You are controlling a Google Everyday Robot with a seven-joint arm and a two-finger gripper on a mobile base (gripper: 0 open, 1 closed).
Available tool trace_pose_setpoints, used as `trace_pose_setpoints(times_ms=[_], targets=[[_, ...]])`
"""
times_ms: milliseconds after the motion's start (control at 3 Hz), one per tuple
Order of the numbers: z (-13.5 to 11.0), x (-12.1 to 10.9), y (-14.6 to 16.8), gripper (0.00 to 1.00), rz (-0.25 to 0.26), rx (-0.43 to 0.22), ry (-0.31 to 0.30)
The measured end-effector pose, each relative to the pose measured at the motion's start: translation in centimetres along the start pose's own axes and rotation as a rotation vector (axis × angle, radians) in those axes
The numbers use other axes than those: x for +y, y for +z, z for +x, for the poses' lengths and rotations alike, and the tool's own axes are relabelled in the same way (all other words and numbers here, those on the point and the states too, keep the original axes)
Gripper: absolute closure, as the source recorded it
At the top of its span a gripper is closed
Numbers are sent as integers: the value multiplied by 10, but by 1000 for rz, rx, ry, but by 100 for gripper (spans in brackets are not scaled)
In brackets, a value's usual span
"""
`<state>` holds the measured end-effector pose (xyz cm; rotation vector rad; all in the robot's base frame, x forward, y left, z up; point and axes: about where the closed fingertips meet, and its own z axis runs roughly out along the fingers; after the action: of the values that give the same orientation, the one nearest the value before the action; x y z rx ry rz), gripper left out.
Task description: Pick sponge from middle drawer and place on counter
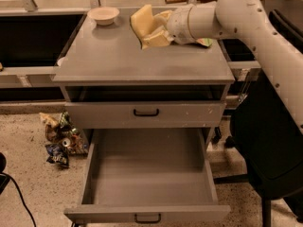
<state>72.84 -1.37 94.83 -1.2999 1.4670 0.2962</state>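
Over the counter (118,56), upper centre of the frame, the gripper (155,30) pinches the sponge (141,21); the middle drawer (147,169) gapes below.

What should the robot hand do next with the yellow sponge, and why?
Probably lower the two-finger gripper a little and let go. It holds the pale yellow foam sponge over the back of the flat grey counter, and the wide grey middle drawer below is open with no sponge in it.
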Motion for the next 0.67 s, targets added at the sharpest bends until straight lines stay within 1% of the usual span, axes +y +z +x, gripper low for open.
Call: trace_pose_setpoints(times_ms=[333,667], targets=[[3,3,23,81,-37,35,-3],[12,7,41,58,-76,57,23]])
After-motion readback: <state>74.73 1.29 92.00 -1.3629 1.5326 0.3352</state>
